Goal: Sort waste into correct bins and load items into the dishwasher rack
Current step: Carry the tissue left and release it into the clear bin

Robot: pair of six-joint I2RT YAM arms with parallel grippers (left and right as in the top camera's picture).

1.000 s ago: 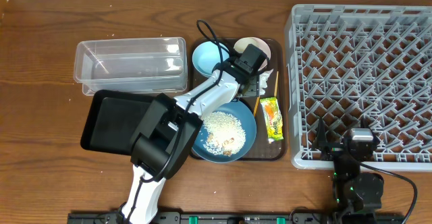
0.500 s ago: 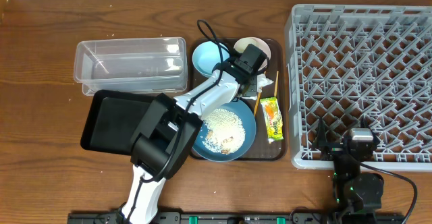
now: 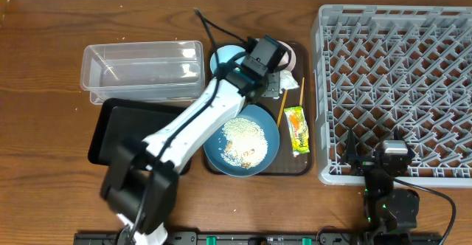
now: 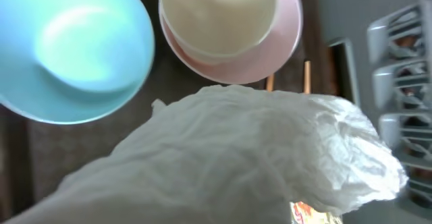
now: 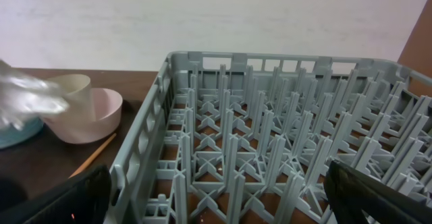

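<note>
Centrally, the left gripper (image 3: 277,74) is closed on the crumpled white paper napkin (image 4: 256,150), which fills the lower half of the left wrist view and hides the fingers there. Gripper and napkin sit over the far part of the brown serving tray (image 3: 310,167); whether the paper touches the tray cannot be told.

Just beyond the napkin, at the tray's far edge, stands the pale pink bowl (image 4: 287,42) with the small white cup (image 4: 219,11) inside it. The small light-blue bowl (image 4: 74,42) is beside it, toward the tray's far left corner. The thin wooden chopsticks (image 3: 300,90) lie partly under the napkin, running toward the tray's near edge. The yellow-green snack wrapper (image 3: 296,129) lies along the tray's right edge. The large dark-blue plate (image 3: 221,153) fills the tray's near left part and carries a heap of white rice grains (image 3: 243,138).

Left of the serving tray on the tabletop (image 3: 44,164) are the clear plastic tub (image 3: 140,71), toward the far edge, and the shallow black tray (image 3: 118,130), overlapping the tub's near side.

The grey dishwasher rack (image 3: 398,90) occupies the tabletop's right side. The right gripper (image 5: 216,200) rests at the rack's near edge, its fingers spread wide apart and holding nothing.
</note>
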